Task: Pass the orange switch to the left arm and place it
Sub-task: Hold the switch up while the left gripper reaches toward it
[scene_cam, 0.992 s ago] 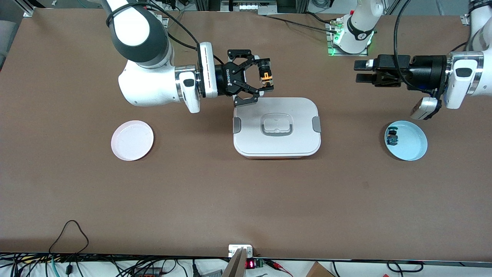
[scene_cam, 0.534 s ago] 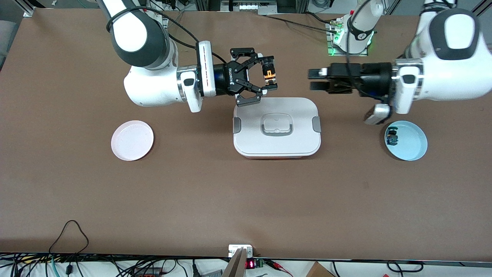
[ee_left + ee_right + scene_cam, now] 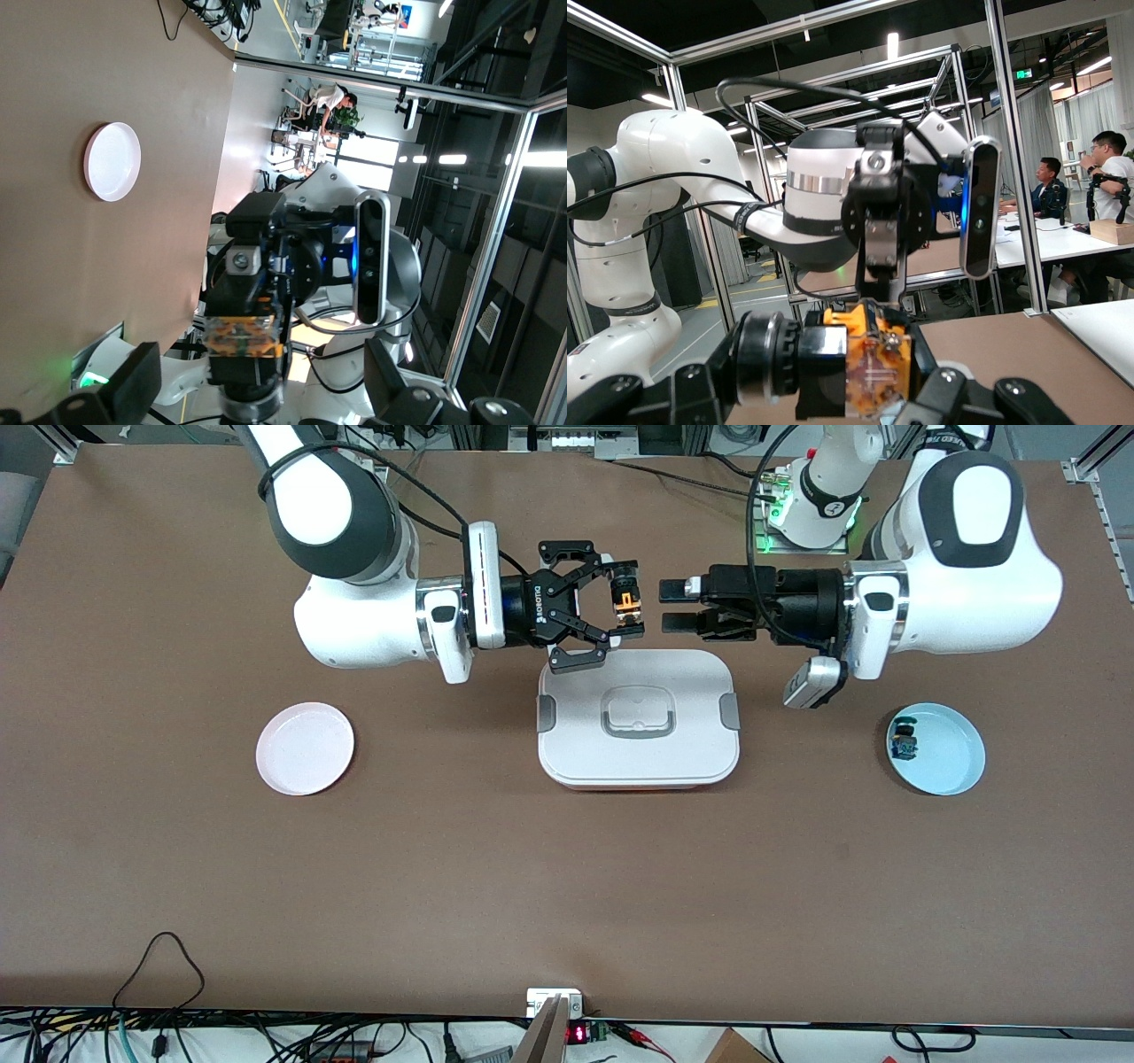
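The orange switch (image 3: 628,600), black with an orange body, hangs in the air with my right gripper (image 3: 622,602) shut on it. Both are over the table strip between the white box (image 3: 638,717) and the robots' bases. My left gripper (image 3: 671,605) faces it from the left arm's end, open, its fingertips a short gap from the switch. In the left wrist view the switch (image 3: 245,341) lines up between my open left gripper's (image 3: 260,381) fingers. The right wrist view shows the switch (image 3: 864,372) clamped in my right gripper (image 3: 859,394).
A pink plate (image 3: 305,747) lies toward the right arm's end. A blue plate (image 3: 952,766) with a small black-and-blue part (image 3: 904,742) lies toward the left arm's end. The box stands between them, below both grippers.
My left arm has swung in from its end of the table, bringing its open gripper up close to the switch. The right gripper with the switch has shifted slightly toward it.
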{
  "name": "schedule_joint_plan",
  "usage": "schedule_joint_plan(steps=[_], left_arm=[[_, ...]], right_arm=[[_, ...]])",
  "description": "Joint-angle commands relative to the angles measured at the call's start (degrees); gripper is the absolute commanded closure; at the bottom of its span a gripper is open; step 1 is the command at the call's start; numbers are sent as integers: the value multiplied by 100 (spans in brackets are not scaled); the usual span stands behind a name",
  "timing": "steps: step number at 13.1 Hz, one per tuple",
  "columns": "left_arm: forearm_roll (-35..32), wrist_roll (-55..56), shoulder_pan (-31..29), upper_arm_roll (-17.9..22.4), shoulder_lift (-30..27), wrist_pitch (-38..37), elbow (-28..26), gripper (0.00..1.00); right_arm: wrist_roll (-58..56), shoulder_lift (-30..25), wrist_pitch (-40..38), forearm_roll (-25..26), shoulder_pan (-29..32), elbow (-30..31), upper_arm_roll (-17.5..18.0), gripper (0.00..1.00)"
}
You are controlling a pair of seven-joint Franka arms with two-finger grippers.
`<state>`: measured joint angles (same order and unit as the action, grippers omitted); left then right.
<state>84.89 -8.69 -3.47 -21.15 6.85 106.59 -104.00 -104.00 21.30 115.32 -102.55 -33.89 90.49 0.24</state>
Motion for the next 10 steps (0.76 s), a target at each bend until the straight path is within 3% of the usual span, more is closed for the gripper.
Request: schedule_joint_plan(steps=[1,2,4,8,9,10], left_arm=[[343,-562,-40,-100,-44,90,-208,1],[361,-668,-40,-126,-52,90,-260,6],[501,-862,-49,-223,-53,90,-269,27],[678,-958,-31,-442,-26,511,-269,29],[678,-1107,-40,-460,-26,547,-278,39],[678,-1195,-49,-469,-26,547,-304,56]], right_arm=[[-120,23,60,-168,-56,-67,-33,100],[-111,23,60,-168,-56,-67,-33,100],[-120,23,60,-168,-56,-67,-33,100],[-111,23,60,-168,-56,-67,-33,100],[-111,23,60,-168,-56,-67,-33,100],[-120,23,60,-168,-56,-67,-33,100]])
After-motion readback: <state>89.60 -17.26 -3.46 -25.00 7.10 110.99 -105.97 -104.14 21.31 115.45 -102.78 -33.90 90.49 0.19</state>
